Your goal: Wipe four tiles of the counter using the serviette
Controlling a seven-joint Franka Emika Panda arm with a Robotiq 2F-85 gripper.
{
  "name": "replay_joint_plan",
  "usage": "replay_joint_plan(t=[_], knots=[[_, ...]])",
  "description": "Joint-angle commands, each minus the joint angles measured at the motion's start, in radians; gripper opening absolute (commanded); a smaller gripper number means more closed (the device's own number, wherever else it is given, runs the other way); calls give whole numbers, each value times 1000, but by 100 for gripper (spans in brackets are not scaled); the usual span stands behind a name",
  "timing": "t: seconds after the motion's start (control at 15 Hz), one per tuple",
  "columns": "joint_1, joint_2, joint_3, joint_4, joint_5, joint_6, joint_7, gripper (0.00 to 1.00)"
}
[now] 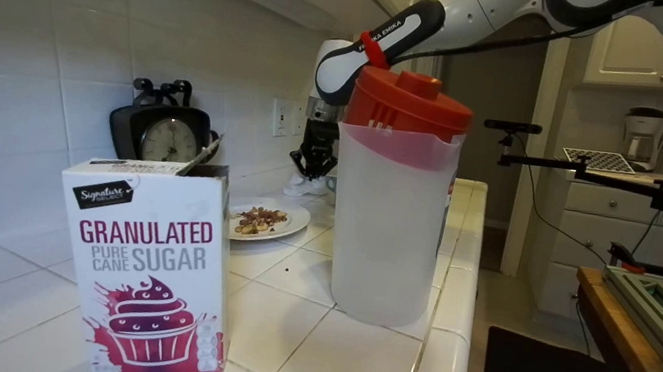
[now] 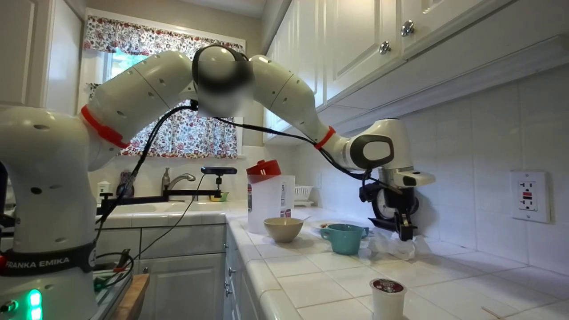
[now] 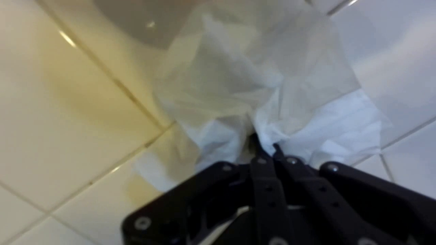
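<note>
Since it looks thin, light and soft, the serviette [image 3: 235, 75] should bend freely and tear easily, best held at its gathered folds, where the pincer [image 3: 267, 148] is closed on it; it lies on the counter [image 2: 313, 286], just beside the cup [image 2: 344, 242], near the wall [image 2: 453, 191].

Both exterior views looked along the counter [image 1: 361, 361] in opposite directions, close to the sugar box [image 1: 144, 271] and the arm base [image 2: 49, 200] respectively, and shared the pitcher [image 1: 388, 236]. The wrist view looked down closely on the serviette [image 3: 255, 85].
</note>
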Motion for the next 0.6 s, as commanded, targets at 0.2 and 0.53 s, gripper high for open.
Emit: replay_joint_plan(t=[0.2,0.53], knots=[[-26,8,-10,18,12,-18,-13,0],[-65,10,-21,24,14,-19,-8,0]])
